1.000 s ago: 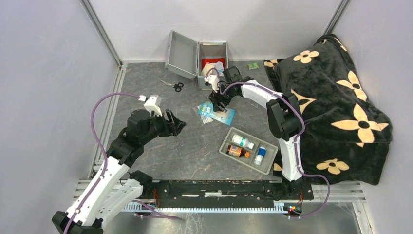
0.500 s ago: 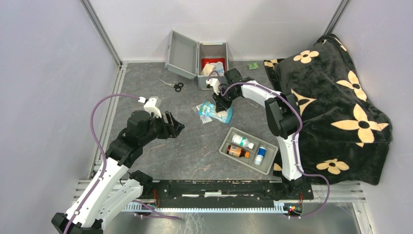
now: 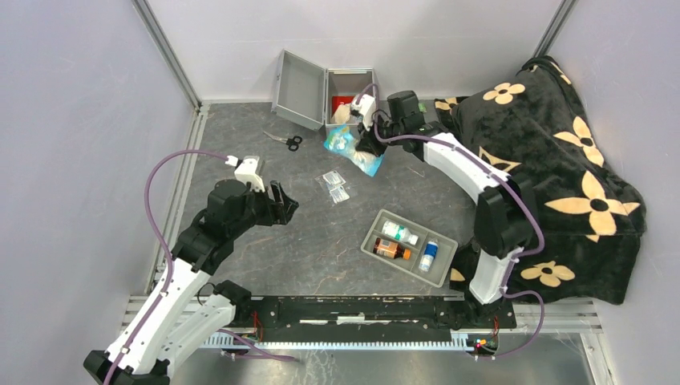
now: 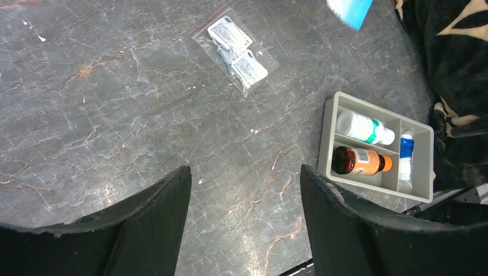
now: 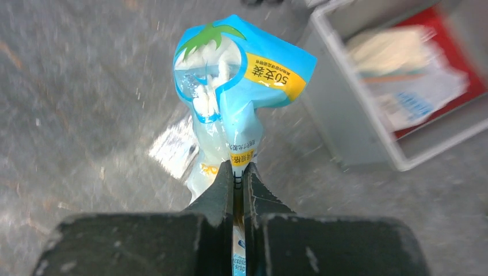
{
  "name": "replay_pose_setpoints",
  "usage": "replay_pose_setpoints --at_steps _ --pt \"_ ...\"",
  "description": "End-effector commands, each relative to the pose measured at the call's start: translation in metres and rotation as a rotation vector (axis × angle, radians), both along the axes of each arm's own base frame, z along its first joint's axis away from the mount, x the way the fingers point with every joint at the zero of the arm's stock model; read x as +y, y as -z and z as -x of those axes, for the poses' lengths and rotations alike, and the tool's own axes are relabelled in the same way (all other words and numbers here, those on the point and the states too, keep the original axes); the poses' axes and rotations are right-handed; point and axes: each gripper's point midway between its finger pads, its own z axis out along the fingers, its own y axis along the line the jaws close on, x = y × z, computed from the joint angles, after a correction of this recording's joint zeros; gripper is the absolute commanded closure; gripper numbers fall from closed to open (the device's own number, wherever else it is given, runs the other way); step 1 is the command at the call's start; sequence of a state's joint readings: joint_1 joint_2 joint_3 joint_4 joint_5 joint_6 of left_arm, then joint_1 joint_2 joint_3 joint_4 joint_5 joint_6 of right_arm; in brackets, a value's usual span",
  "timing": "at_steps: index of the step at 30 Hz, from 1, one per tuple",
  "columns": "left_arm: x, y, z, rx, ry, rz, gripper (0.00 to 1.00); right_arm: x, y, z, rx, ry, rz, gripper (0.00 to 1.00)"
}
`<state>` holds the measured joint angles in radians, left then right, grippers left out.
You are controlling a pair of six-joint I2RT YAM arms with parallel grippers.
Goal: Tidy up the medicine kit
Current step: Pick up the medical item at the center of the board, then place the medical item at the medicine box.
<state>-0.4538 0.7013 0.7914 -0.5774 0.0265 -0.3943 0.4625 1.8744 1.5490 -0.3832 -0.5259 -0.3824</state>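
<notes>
Medicine kit (image 3: 350,80): silver metal case at the far edge of the table (image 3: 321,241); lid (image 3: 298,90) swung open to its left; a red pouch (image 3: 346,103) and white packets (image 5: 403,75) lie inside.
Blue packet (image 5: 230,86): held just in front of the kit's near wall, by its left corner.
Right fingers (image 5: 237,179): pinched tight on the packet's middle.
Left fingers (image 3: 290,207): spread apart, holding nothing, well in front of the kit and to its left.
Tray (image 3: 446,255): grey, divided, holding bottles (image 4: 359,161) and a tube (image 4: 405,155); well in front of the kit, to its right.
Clear bag (image 4: 236,52): small sachets, flat on the table between kit and tray.
Scissors (image 3: 282,140): just in front of the open lid.
</notes>
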Motion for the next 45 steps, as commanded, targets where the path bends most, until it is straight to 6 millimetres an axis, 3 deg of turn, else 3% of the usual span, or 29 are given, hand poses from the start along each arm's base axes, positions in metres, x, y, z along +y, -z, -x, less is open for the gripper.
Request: replay_pose_setpoints --at_steps 1,7,15,18,26,28,30,33,38,40,42,43,44,45 --pt "0.002 -0.006 -0.002 -0.075 0.014 -0.014 0.24 0.008 -0.076 -0.034 -0.222 0.154 -0.201 1.00" --pt "0.002 -0.005 -0.004 -0.085 0.010 -0.010 0.24 0.002 -0.100 -0.105 -0.288 0.446 -0.336 1.00" --pt "0.002 0.002 -0.006 -0.061 0.007 -0.025 0.24 -0.009 -0.095 -0.188 -0.265 0.775 -0.547 1.00" --pt "0.002 0.003 -0.006 -0.060 0.005 -0.026 0.24 -0.009 -0.100 -0.207 -0.254 0.829 -0.662 1.00" --pt "0.002 0.004 -0.006 -0.058 0.007 -0.026 0.24 0.012 -0.077 -0.237 -0.209 0.815 -0.746 1.00" --pt "0.001 0.005 -0.006 -0.054 0.009 -0.027 0.24 0.013 -0.071 -0.240 -0.209 0.818 -0.742 0.91" --pt "0.001 0.006 -0.007 -0.051 0.010 -0.030 0.24 0.012 -0.068 -0.241 -0.222 0.809 -0.710 0.72" --pt "0.001 0.007 -0.007 -0.047 0.009 -0.033 0.24 0.009 -0.079 -0.234 -0.266 0.784 -0.673 0.56" --pt "0.001 0.008 -0.007 -0.045 0.008 -0.033 0.24 -0.003 -0.139 -0.210 -0.368 0.720 -0.645 0.49" --pt "0.001 0.009 -0.008 -0.043 0.008 -0.035 0.24 -0.007 -0.159 -0.185 -0.383 0.671 -0.631 0.48" --pt "0.001 0.010 -0.008 -0.039 0.009 -0.037 0.24 -0.017 -0.157 -0.163 -0.370 0.676 -0.582 0.48" --pt "0.001 0.010 -0.009 -0.037 0.008 -0.038 0.24 -0.023 -0.168 -0.149 -0.382 0.681 -0.574 0.48" --pt "0.001 0.011 -0.009 -0.032 0.008 -0.039 0.24 -0.028 -0.158 -0.137 -0.366 0.690 -0.540 0.48" --pt "0.000 0.012 -0.009 -0.029 0.009 -0.041 0.24 -0.033 -0.163 -0.123 -0.365 0.686 -0.534 0.48"
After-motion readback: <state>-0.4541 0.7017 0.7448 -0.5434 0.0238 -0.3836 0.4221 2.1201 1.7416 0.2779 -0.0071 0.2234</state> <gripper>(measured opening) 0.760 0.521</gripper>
